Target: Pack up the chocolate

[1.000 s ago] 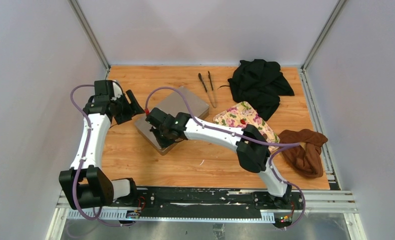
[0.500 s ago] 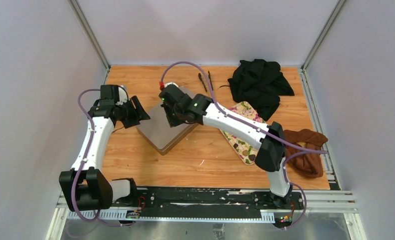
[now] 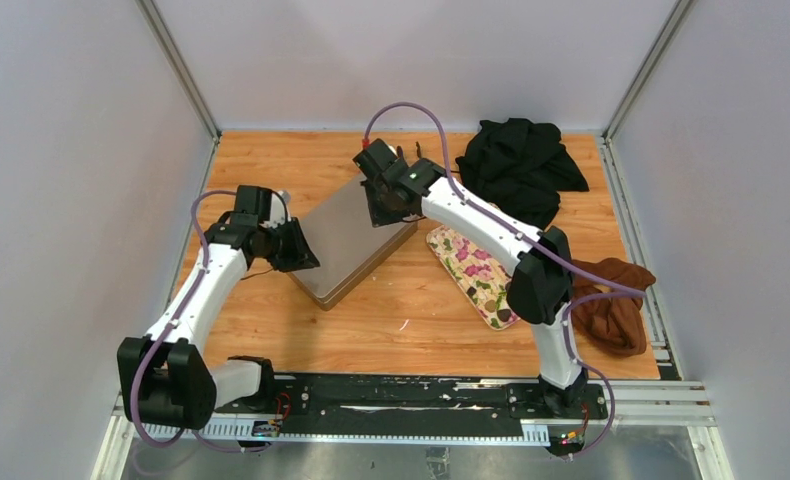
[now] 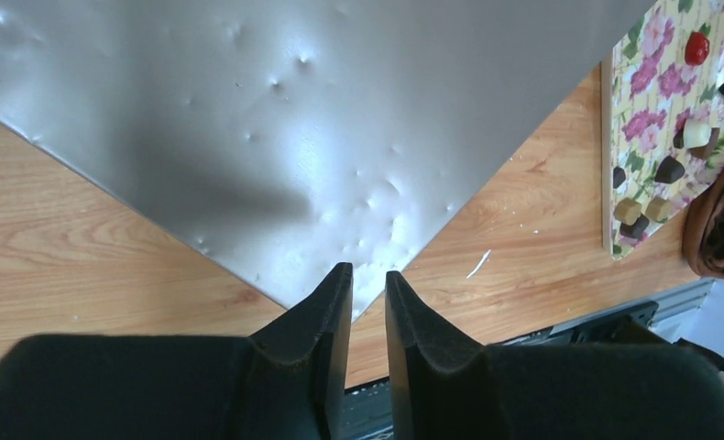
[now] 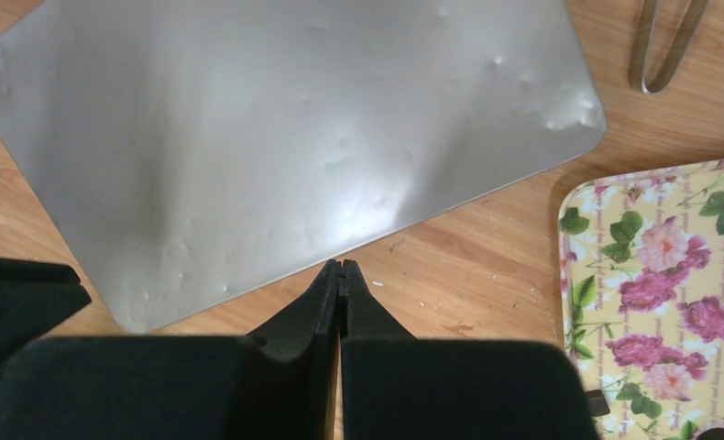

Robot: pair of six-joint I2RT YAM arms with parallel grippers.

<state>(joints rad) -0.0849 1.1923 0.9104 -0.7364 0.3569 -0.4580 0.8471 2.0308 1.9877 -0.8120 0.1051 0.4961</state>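
The wooden desk [image 3: 411, 320] carried a flat silver tin [image 3: 353, 238], dented on top and turned cornerwise, lying left of the middle. To the right of the tin, near its right corner but apart from it, lay a long tray [image 3: 469, 272] printed with pink and green flowers. Just beyond the tin's far corner lay a pair of dark tongs [image 5: 667, 46]. Farther right of the tin, at the back, a black cloth [image 3: 521, 170] lay crumpled. A rust-brown cloth [image 3: 611, 300] was bunched on the side of the tray away from the tin, at the desk's right edge. A small white scrap [image 3: 403, 325] lay on the bare wood in front of the tin.
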